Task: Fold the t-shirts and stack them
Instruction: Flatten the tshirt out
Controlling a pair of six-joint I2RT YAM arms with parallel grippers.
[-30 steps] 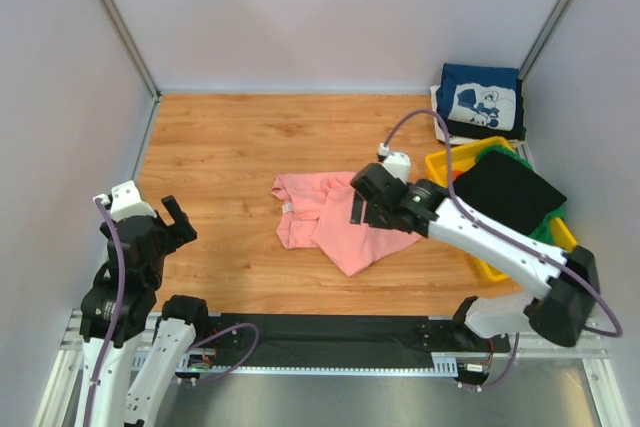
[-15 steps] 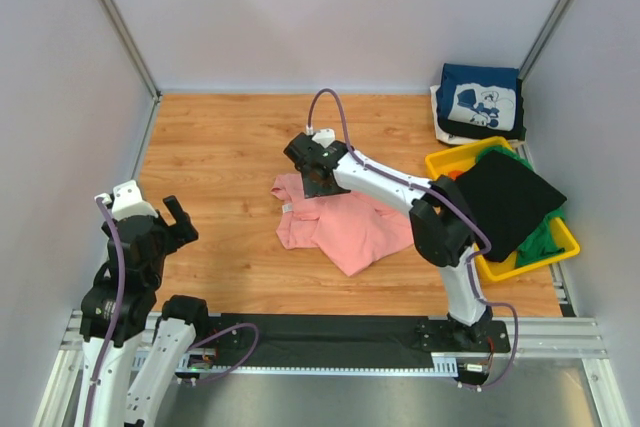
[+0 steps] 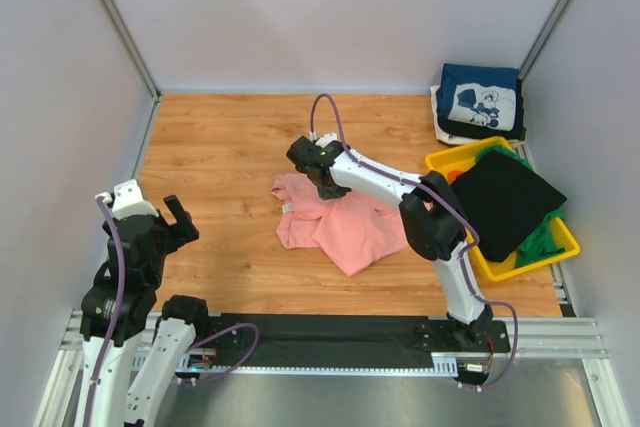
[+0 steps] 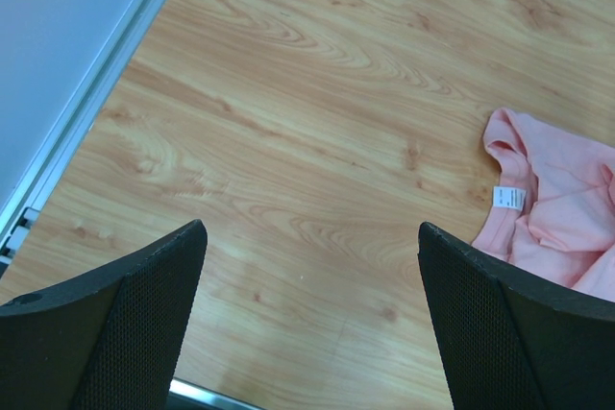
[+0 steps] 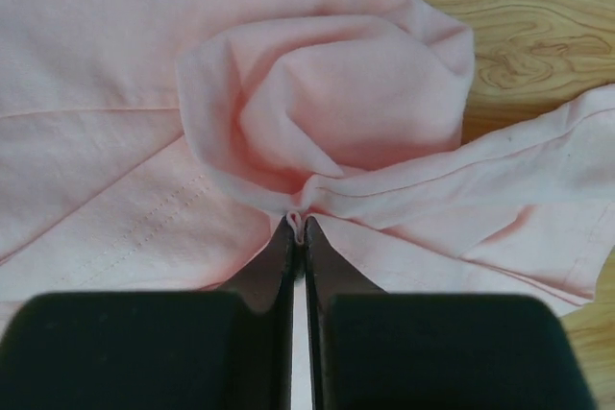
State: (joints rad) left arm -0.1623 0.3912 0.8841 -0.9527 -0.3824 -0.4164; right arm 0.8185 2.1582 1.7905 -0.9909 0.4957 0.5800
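A salmon-pink t-shirt lies crumpled in the middle of the wooden table; it fills the right wrist view and shows at the right edge of the left wrist view. My right gripper reaches over the shirt's upper edge and is shut on a small fold of its cloth. My left gripper hangs at the near left, well clear of the shirt, open with nothing between its fingers. A folded navy t-shirt with a white print lies at the back right on a white one. A black t-shirt and a green one sit in the bin.
A yellow plastic bin stands at the right edge of the table. Pale walls close in the left, back and right sides. A metal rail runs along the table's left edge.
My right arm swung left from the shirt's right side to its upper edge, and its gripper went from open to shut on the cloth. The left arm stayed still.
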